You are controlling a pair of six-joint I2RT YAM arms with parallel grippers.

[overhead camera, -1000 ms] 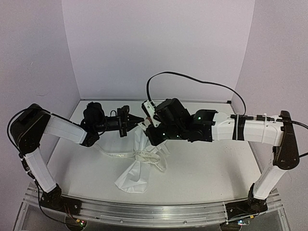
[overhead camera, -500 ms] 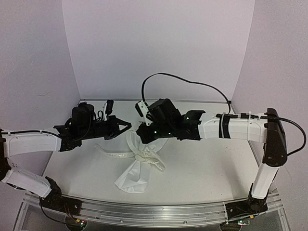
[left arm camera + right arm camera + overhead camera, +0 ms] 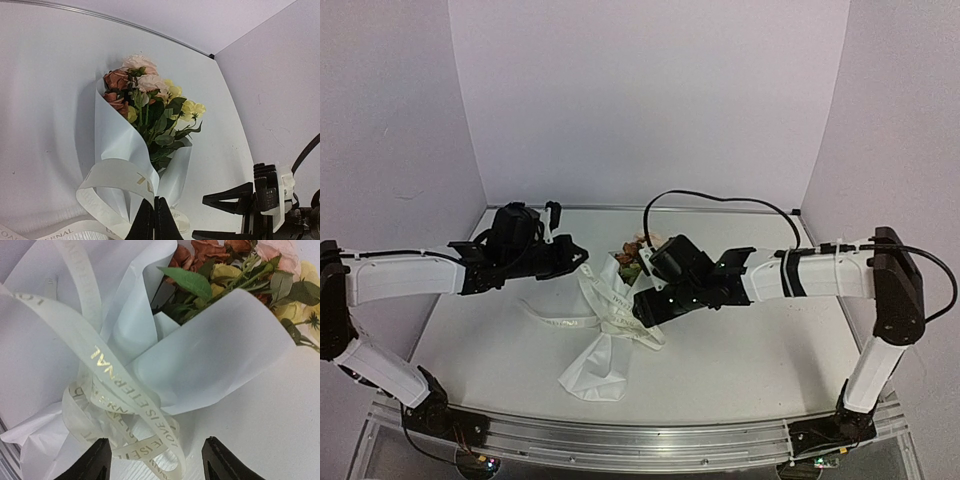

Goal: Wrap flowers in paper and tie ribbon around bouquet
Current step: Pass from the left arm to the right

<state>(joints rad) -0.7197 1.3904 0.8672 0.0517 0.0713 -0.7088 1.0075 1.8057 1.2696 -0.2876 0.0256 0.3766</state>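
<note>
The bouquet lies on the table, its flowers (image 3: 635,250) (image 3: 145,95) (image 3: 225,260) pointing to the back and its white paper (image 3: 600,365) (image 3: 117,135) (image 3: 215,350) cone narrowing toward the front. A cream ribbon (image 3: 555,320) (image 3: 112,175) (image 3: 115,370) with gold lettering loops around the cone's waist. My left gripper (image 3: 582,257) (image 3: 154,200) is shut on a strand of the ribbon just left of the cone. My right gripper (image 3: 638,305) (image 3: 156,439) stands open at the cone's right side, with loose ribbon loops lying between its fingers (image 3: 97,462).
Pale walls close the table at the back and both sides. A metal rail (image 3: 620,445) runs along the front edge. A black cable (image 3: 720,200) arches above the right arm. A loose ribbon tail (image 3: 535,308) trails left on the table.
My right gripper has opened, let go of the ribbon and dropped toward the front, uncovering the flowers. My left gripper has shifted slightly right and closed on the ribbon.
</note>
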